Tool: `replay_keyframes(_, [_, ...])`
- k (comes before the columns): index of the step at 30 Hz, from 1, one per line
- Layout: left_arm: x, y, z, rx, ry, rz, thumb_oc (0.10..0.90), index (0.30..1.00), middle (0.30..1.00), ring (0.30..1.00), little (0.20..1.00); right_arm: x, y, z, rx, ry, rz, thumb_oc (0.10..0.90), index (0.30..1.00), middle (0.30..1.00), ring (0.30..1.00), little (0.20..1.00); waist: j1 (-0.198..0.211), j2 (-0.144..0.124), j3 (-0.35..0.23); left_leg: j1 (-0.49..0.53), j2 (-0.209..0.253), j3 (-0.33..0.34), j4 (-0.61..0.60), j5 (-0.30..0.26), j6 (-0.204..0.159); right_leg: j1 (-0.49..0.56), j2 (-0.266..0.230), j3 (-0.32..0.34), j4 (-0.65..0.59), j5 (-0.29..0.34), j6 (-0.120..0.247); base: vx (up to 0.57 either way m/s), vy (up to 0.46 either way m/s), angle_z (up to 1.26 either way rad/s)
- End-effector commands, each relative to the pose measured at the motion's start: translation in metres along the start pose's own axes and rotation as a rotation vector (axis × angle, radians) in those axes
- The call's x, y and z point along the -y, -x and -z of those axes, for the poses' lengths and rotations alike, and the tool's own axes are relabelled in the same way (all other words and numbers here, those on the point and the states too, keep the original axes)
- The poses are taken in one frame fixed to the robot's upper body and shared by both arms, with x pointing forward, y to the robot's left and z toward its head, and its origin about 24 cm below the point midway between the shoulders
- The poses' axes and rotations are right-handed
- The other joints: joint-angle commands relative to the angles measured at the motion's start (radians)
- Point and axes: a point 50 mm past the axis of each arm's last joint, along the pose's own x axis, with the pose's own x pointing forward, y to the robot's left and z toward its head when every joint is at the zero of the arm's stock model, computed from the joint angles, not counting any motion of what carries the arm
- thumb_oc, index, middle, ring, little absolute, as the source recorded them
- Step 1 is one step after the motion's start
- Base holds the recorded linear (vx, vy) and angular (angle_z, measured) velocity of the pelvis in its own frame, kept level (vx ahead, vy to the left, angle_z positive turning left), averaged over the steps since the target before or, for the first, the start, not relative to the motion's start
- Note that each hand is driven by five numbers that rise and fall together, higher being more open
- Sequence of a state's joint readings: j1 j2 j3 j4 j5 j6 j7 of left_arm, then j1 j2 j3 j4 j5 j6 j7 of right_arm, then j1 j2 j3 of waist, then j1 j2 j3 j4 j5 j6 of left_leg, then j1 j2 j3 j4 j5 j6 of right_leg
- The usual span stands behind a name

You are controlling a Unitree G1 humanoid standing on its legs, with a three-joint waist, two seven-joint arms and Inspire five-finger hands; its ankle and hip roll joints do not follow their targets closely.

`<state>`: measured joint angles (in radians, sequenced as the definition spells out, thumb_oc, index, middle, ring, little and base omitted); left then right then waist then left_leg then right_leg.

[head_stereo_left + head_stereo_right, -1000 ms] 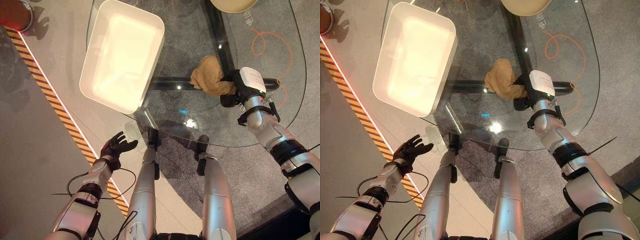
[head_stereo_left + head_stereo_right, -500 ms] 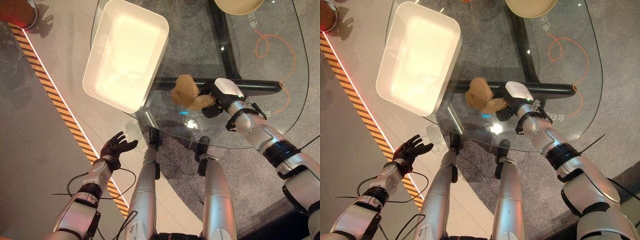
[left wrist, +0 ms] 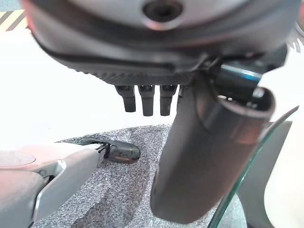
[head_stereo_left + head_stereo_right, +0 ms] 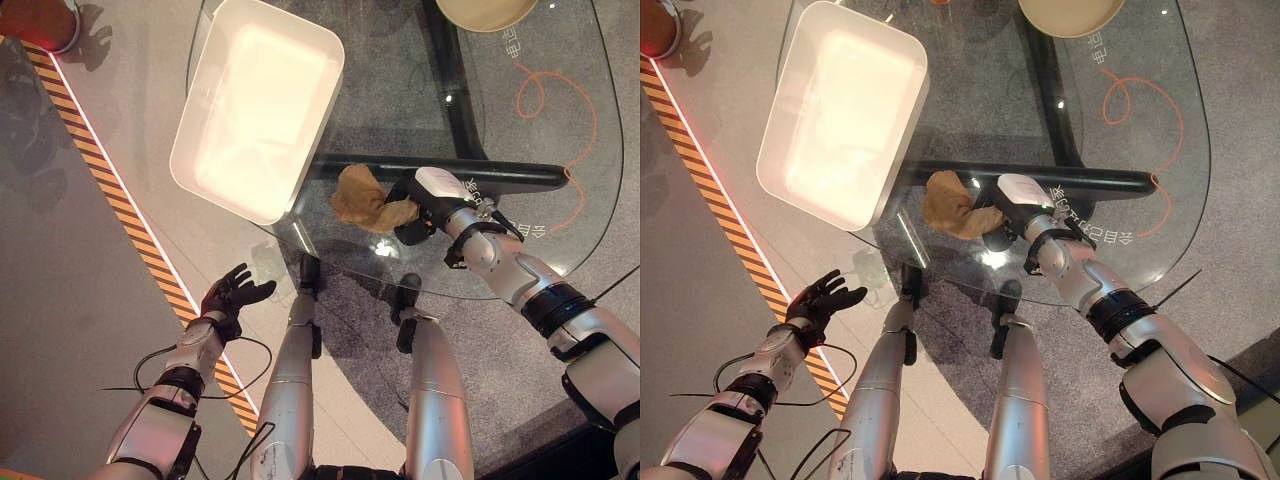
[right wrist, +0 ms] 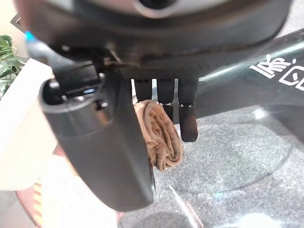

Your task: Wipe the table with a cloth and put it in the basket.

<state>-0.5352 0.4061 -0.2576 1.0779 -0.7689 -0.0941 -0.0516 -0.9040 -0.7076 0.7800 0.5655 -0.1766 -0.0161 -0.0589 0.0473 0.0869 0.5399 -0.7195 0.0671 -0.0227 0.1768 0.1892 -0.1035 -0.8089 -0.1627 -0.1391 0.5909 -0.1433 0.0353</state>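
I see the glass surface as the largest item, rounded at its near edge, with a dark frame bar running beneath it. On its left portion stands the white basket, a rectangular tub with nothing visible inside, one corner overhanging the glass edge. A beige dish sits at the far edge, and an orange cord loops across the right side. On the floor to the left runs a yellow-and-black striped strip.

The brown cloth lies bunched on the surface, just beside the near corner of the basket and outside it. My right robot hand is against the cloth's right side; in the right wrist view the cloth sits pinched between the thumb and the fingers. My left robot hand hangs off the surface, at about table height, fingers spread and holding nothing.
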Motion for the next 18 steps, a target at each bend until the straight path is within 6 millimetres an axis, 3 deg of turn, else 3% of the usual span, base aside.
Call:
replay_keyframes(1, [-0.029,0.010,0.008,0.007,-0.008,-0.094,0.800,0.900,0.900,0.900,0.900,-0.009,0.000,-0.051,0.256,-0.015,-0.011,0.100,0.300,0.300,0.300,0.200,-0.009,-0.033,-0.020,-0.002,-0.083,0.065,0.151,-0.167,0.062,0.043,0.043,-0.039,-0.169,0.109,0.026,0.00,0.000,0.00])
replay_keyframes(10, [-0.034,0.010,0.002,0.053,0.029,-0.153,0.800,0.900,0.900,0.900,0.900,-0.001,0.000,-0.044,0.212,-0.081,0.094,0.100,0.300,0.300,0.300,0.200,-0.011,-0.034,-0.020,0.002,-0.080,0.065,0.154,-0.168,0.062,0.045,0.041,-0.034,-0.165,0.110,0.026,0.00,0.000,0.00])
replay_keyframes(18, [-0.049,0.012,-0.025,0.205,0.138,-0.317,0.800,0.900,0.900,0.900,0.900,0.018,-0.001,-0.044,0.207,-0.158,0.239,0.100,0.300,0.300,0.300,0.200,-0.007,-0.039,-0.020,0.008,-0.081,0.059,0.162,-0.174,0.064,0.051,0.041,-0.034,-0.159,0.109,0.026,0.00,-0.003,0.01])
